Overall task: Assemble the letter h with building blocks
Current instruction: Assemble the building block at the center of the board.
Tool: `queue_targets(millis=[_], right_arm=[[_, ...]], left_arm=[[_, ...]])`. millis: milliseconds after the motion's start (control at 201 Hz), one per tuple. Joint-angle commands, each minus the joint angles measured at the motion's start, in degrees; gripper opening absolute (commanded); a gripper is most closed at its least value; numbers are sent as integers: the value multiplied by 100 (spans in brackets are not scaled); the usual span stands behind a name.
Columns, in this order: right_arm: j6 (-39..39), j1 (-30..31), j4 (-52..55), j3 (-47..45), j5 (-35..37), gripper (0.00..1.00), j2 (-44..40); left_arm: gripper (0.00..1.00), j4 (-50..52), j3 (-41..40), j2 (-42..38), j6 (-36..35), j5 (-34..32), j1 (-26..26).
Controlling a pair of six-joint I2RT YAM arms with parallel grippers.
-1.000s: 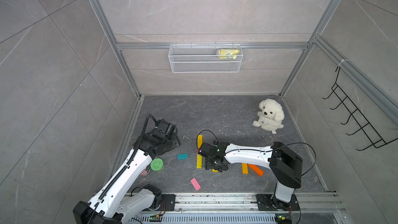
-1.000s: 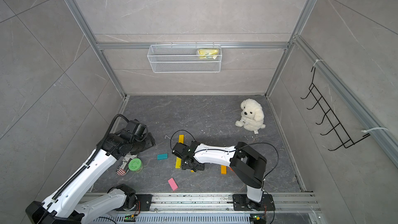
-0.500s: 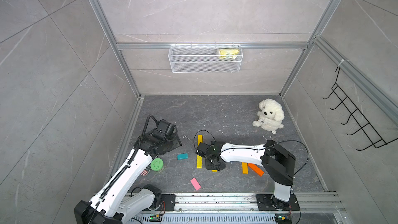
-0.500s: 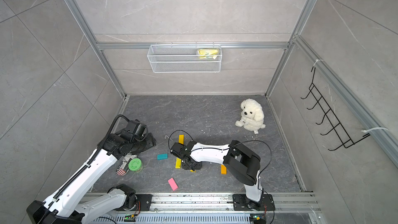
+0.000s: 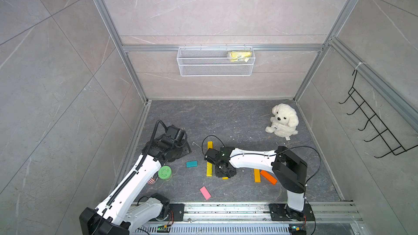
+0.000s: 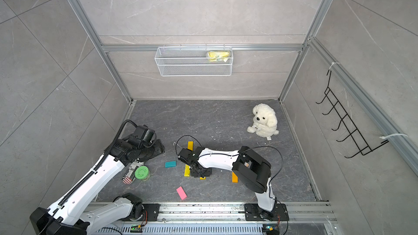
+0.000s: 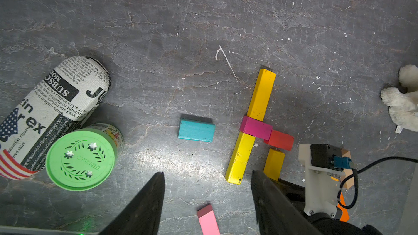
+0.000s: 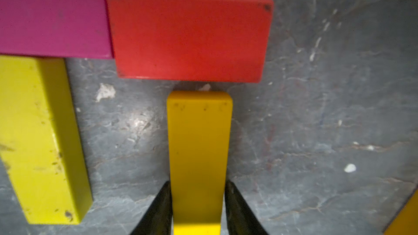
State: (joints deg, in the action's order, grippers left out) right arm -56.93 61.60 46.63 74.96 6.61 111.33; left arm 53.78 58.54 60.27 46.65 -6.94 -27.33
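In the left wrist view two yellow bars (image 7: 261,94) (image 7: 240,157) lie end to end in a line, with a magenta block (image 7: 256,127) across their joint and a red block (image 7: 280,140) beside it. My right gripper (image 8: 198,184) is part open around an amber bar (image 8: 199,145), whose far end sits just short of the red block (image 8: 190,36). A teal block (image 5: 191,163) and a pink block (image 5: 205,192) lie loose on the floor. My left gripper (image 7: 207,172) hangs open above the floor, holding nothing.
A green-lidded can (image 5: 164,172) and a newsprint-covered can (image 7: 54,109) sit by the left arm. An amber bar (image 5: 257,175) and an orange bar (image 5: 268,177) lie near the right arm's base. A white plush dog (image 5: 282,120) sits at the back right.
The right gripper has partly closed around the amber bar below the red block. The right arm's elbow has swung a little left. The left arm has hardly moved.
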Motion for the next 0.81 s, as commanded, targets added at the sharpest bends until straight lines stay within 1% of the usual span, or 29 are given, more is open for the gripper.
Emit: queue_targets(millis=[0, 239, 343, 398, 423, 478, 801], right_arm=[[140, -69, 169, -82, 74, 41, -146], [-1, -73, 158, -78, -37, 39, -160], [-116, -72, 191, -156, -46, 35, -206], [-113, -76, 137, -212, -58, 34, -257], [-277, -72, 123, -242, -71, 34, -275], [-300, -70, 72, -271, -111, 34, -296], [-188, -89, 8, -77, -196, 34, -88]], left_arm=[[65, -66, 52, 11, -113, 57, 26], [65, -61, 25, 7, -135, 19, 32], [64, -63, 26, 11, -171, -22, 31], [64, -60, 50, 36, -191, -30, 33], [64, -61, 52, 45, -205, -41, 31], [64, -69, 68, 70, -215, -49, 30], [63, -52, 127, 134, -275, -103, 40]])
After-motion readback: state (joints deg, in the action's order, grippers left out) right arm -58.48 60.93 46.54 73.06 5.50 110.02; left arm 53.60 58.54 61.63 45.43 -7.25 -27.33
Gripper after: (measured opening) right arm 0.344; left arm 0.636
